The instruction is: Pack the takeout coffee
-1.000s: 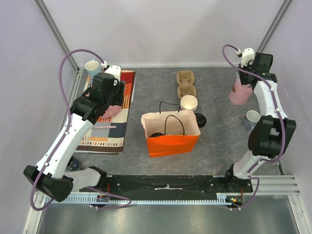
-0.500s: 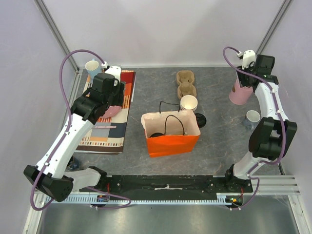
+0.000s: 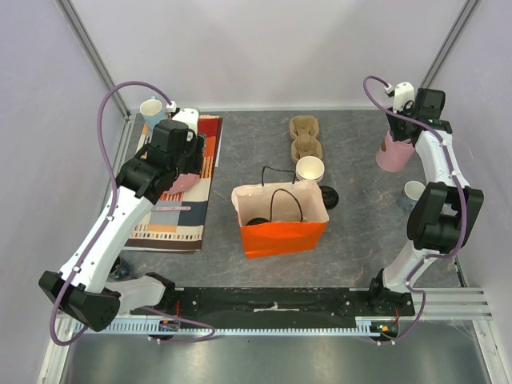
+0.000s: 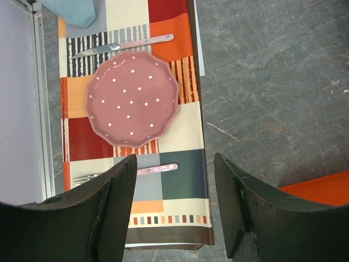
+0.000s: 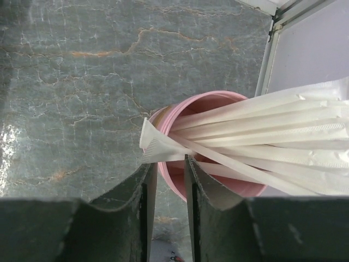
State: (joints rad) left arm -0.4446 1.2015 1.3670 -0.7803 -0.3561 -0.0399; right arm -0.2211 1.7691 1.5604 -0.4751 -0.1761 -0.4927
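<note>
Open orange paper bag [image 3: 282,228] stands mid-surface, nearer the near edge. There's a dark round shape [image 3: 258,221] inside it, can't tell what. A stack of paper cups [image 3: 310,169] is just behind the bag, and a black round lid [image 3: 329,197] is just beside the bag's far right corner. The cardboard cup carrier [image 3: 305,138] is further back, centre. A striped placemat [image 3: 172,216] runs along the left edge, with a light blue mug [image 3: 150,108] at the far left corner. Over the placemat the left gripper [image 3: 186,160] hangs above a pink plate [image 3: 186,182]. Near the far right corner the right gripper [image 3: 399,132] sits over the pink holder [image 3: 393,154]. A lone paper cup [image 3: 414,191] sits at the right edge. Left jaws open, how far unreadable here; right jaws nearly closed.
</note>
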